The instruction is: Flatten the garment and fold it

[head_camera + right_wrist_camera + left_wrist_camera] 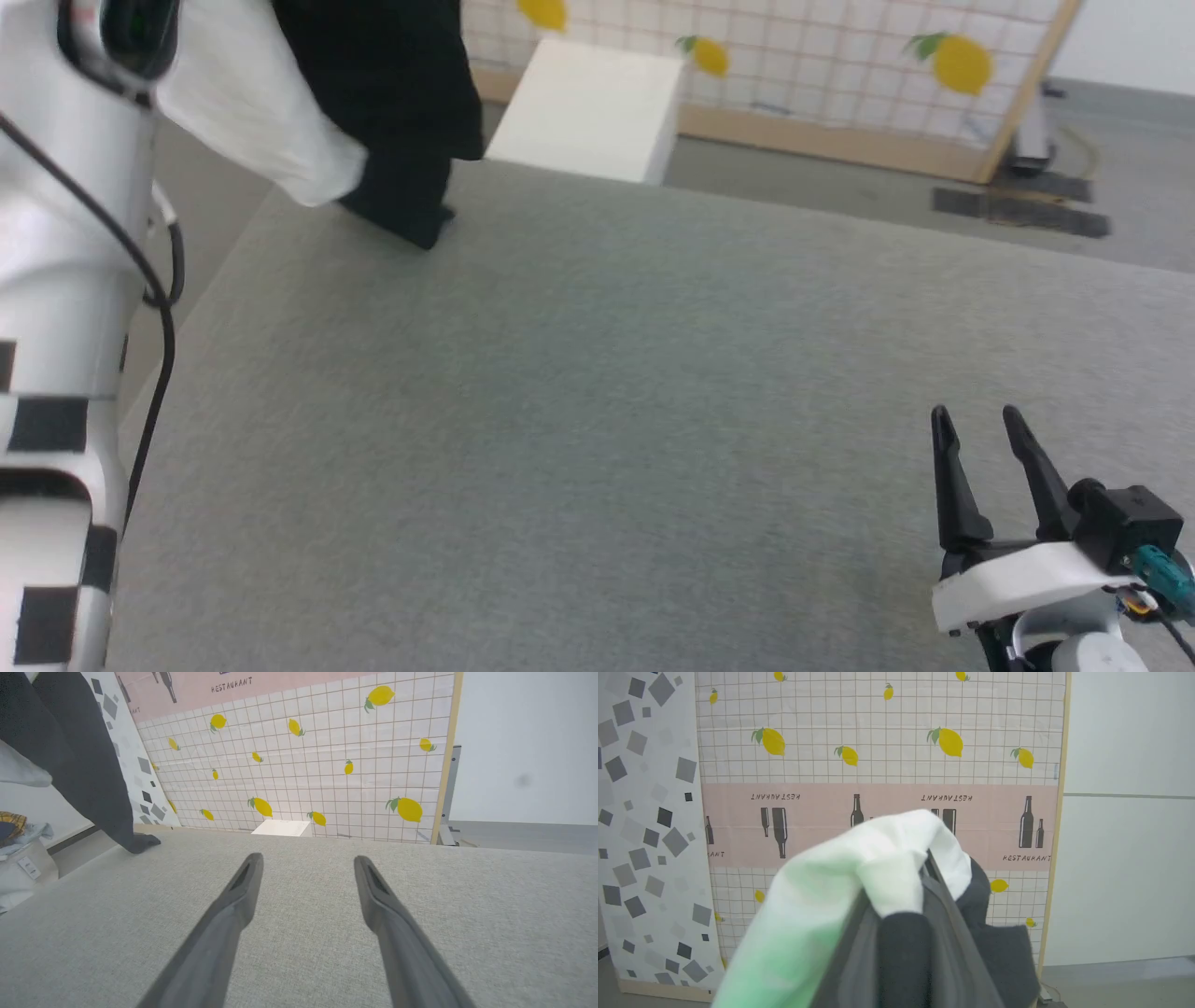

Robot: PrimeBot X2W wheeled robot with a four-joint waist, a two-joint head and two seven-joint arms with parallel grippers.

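Garment (401, 103) clamped in left tool (906, 891); right tool (308, 861) spread.

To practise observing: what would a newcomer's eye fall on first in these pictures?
The black-and-white garment hangs at the head view's upper left, pinched in the left pincer. The right pincer hovers open at lower right over the grey table, with a lemon-print screen behind.

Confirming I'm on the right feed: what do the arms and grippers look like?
The left arm is white with black square patches and a black cable. The right gripper has two long dark tapering fingers on a white mount, with a black block and teal plug.
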